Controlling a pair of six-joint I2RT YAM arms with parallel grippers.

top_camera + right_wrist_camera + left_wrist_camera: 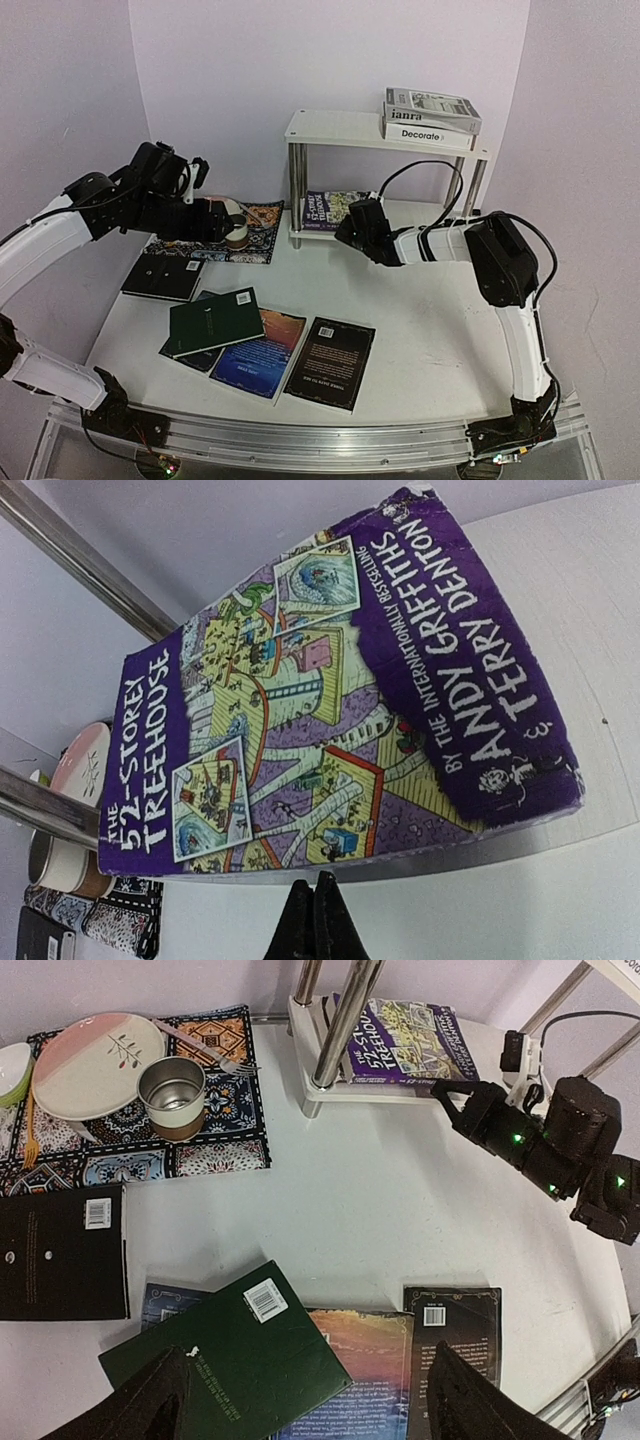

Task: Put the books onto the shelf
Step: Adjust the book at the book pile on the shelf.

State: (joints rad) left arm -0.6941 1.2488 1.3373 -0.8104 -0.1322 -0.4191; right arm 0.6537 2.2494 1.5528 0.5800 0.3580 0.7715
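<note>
Lying flat on the lower board of the shelf (335,128), the purple "52-Storey Treehouse" book (330,710) sits just beyond the right hand (315,892), whose fingers are pressed together on nothing. "Decorate" (425,134) and "janra" (432,106) are stacked on the top board. The left hand (310,1362) hovers spread wide and empty over the dark green book (230,1350), which overlaps other books on the table (380,1220).
</note>
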